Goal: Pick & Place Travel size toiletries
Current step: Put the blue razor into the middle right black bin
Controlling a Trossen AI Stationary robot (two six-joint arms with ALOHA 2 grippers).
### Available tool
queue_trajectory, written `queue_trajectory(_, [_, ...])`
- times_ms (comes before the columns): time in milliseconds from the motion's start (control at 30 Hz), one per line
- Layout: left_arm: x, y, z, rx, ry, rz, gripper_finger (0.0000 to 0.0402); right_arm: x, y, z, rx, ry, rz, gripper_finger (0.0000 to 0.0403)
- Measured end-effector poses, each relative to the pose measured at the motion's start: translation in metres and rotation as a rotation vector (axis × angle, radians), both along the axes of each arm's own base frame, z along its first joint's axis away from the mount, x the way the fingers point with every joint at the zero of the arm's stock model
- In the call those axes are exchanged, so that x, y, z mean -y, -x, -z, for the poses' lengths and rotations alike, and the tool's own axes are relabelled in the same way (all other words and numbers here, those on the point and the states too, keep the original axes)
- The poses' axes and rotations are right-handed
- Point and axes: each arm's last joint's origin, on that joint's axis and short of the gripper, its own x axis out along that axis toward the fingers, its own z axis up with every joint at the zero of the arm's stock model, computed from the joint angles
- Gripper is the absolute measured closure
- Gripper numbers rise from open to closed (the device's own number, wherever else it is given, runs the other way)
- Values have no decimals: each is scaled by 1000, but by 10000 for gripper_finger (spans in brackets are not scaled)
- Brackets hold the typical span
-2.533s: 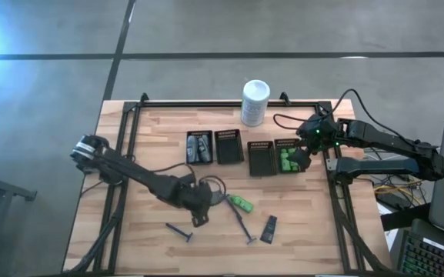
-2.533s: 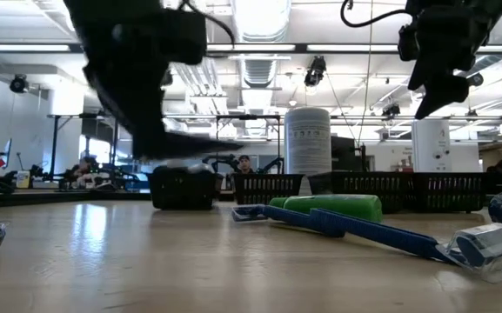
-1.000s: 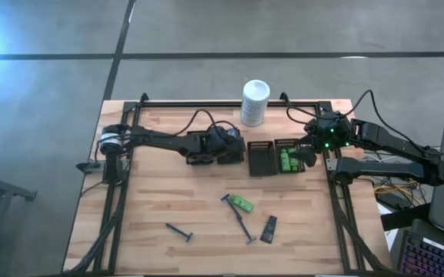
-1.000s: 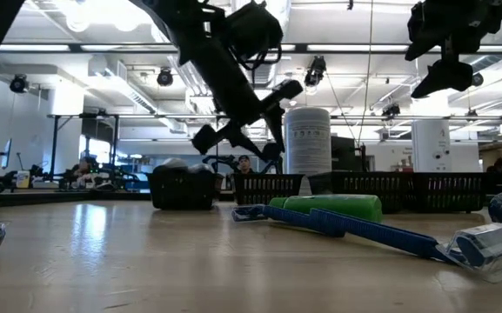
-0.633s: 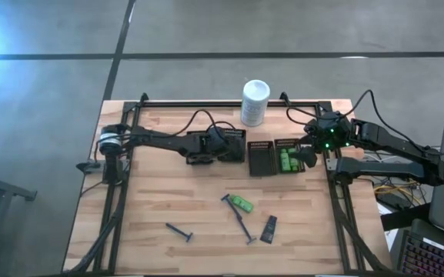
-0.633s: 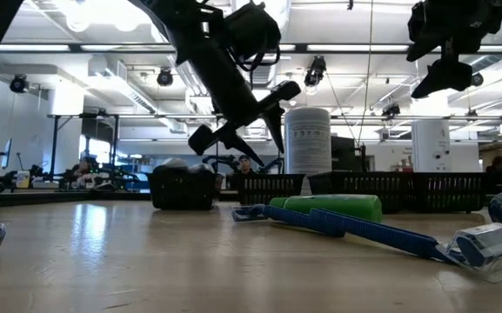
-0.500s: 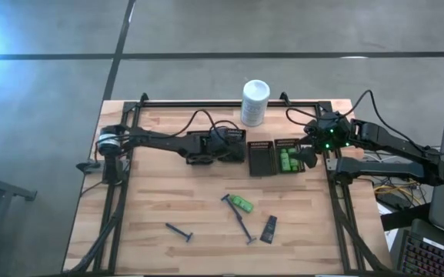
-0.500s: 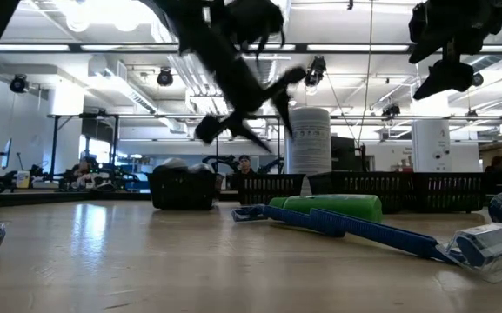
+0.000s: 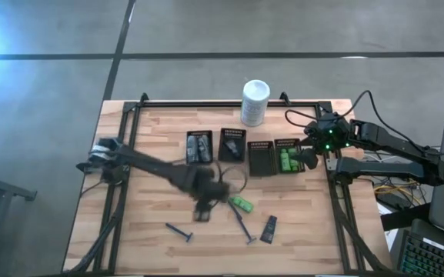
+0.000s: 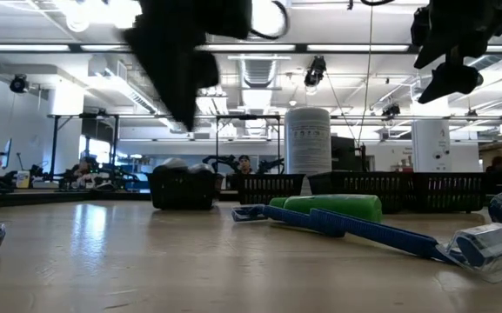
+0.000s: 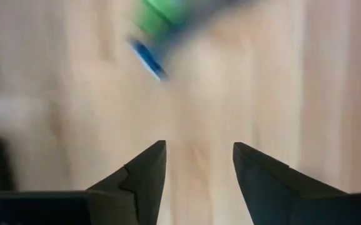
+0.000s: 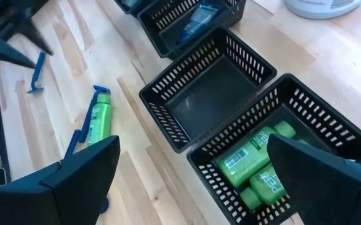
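My left gripper (image 9: 204, 210) is open and hovers over the table's middle, left of a loose green bottle (image 9: 242, 203). In its wrist view the gripper (image 11: 199, 147) points down at bare wood, with the bottle (image 11: 161, 14) and a blue razor (image 11: 146, 57) ahead. Loose on the table are three razors (image 9: 242, 224) (image 9: 179, 231) and a black tube (image 9: 268, 228). Grey bottles (image 9: 199, 146) fill the leftmost tray; a dark-blue item (image 9: 233, 148) lies in the second. My right gripper (image 12: 193, 142) is open above the tray of green bottles (image 12: 261, 165).
Four black slotted trays stand in a row at the far side; the third tray (image 9: 262, 158) holds nothing that I can see. A tall white container (image 9: 255, 102) stands behind them. Bare wood lies along the near edge and to the left.
My left gripper has swung fast from above the left trays toward the near edge and now hovers over the table's middle, beside the loose green bottle. With the arm gone, a dark-blue item shows in the second tray. The right arm has kept still.
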Motion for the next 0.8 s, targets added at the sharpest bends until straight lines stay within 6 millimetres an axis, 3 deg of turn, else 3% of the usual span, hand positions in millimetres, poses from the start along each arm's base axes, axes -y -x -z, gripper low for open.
queue_trajectory(200, [74, 31, 14, 3, 7, 322, 211, 0, 1, 3, -22, -9, 0, 3])
queue_trajectory(333, [104, 48, 30, 19, -34, 374, 211, 0, 1, 6, -30, -12, 0, 3])
queue_trajectory(533, [119, 71, 49, -50, -55, 279, 211, 0, 1, 16, -58, -25, 3, 3])
queue_trajectory(800, [112, 83, 65, -130, -80, 143, 211, -1, 1, 30, -102, -59, 21, 3])
